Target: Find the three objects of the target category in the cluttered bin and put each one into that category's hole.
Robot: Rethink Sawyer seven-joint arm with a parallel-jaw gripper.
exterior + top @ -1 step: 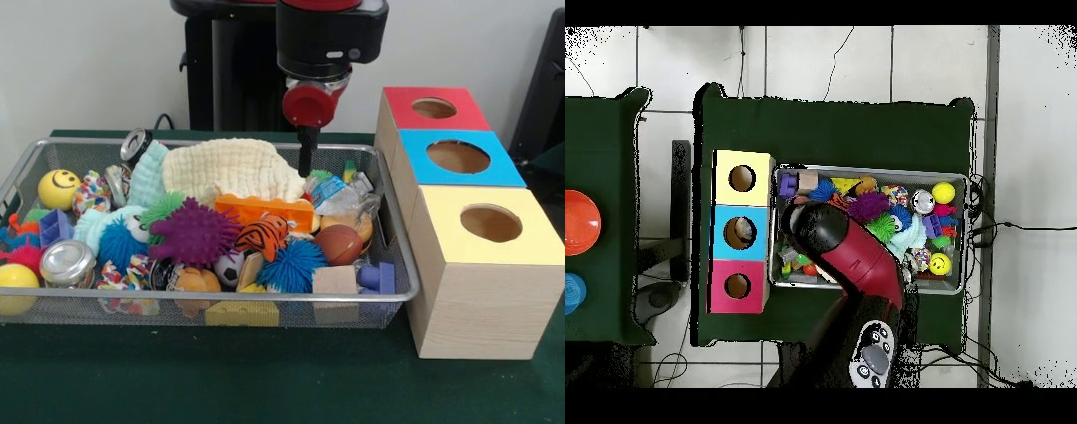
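Wire-mesh metal bin (402,265), nubby cloth (234,168), wood-grain boxes (481,309).

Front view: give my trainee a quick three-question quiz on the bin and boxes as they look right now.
1. True or false: the gripper hangs over the wire bin, at its far side next to the cream cloth.
2. Which box is nearest the camera in the front view? A) red box B) blue box C) yellow box
3. Fill in: the spiky purple ball lies directly in front of the ____ cloth.

Key: 1 true; 2 C; 3 cream.
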